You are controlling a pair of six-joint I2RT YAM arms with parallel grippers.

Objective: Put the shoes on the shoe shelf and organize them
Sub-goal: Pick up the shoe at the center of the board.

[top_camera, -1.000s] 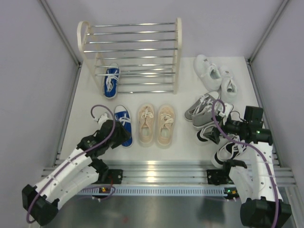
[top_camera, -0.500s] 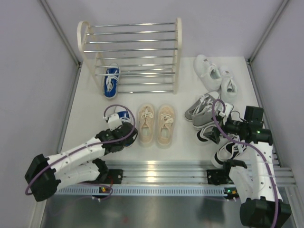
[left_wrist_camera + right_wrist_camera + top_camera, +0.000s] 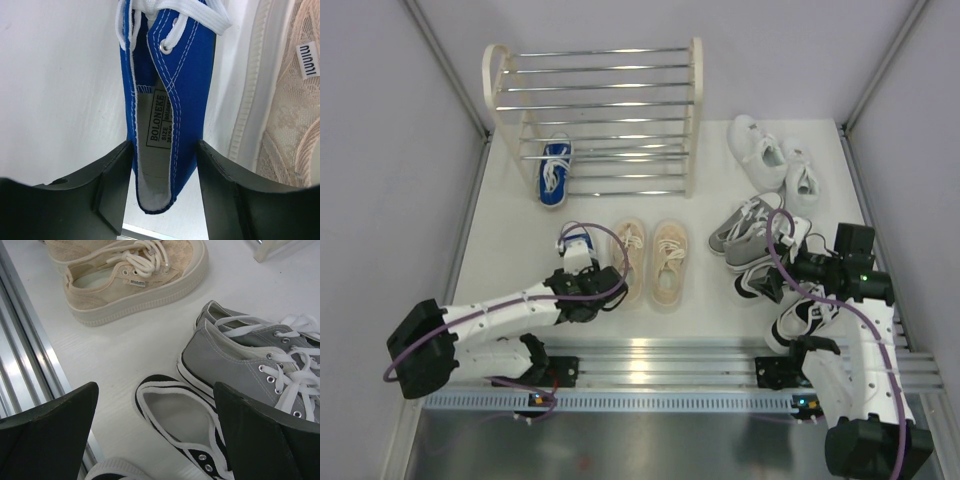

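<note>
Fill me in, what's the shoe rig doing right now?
The left gripper straddles the heel of a blue shoe on the table beside the beige pair; a firm grip isn't clear. Its mate already sits on the shoe shelf. The right gripper hangs open over the black-and-white shoe; grey pair and white pair wait on the table.

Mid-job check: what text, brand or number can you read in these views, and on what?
"BOLONEKE": printed label on the insole of the blue canvas sneaker with white laces.
"SIZE": same label, next line; the rest is cut off.
"minmi", perhaps: small white tag on the beige lace-up sneaker, too small to be sure.
Nothing else readable.
</note>
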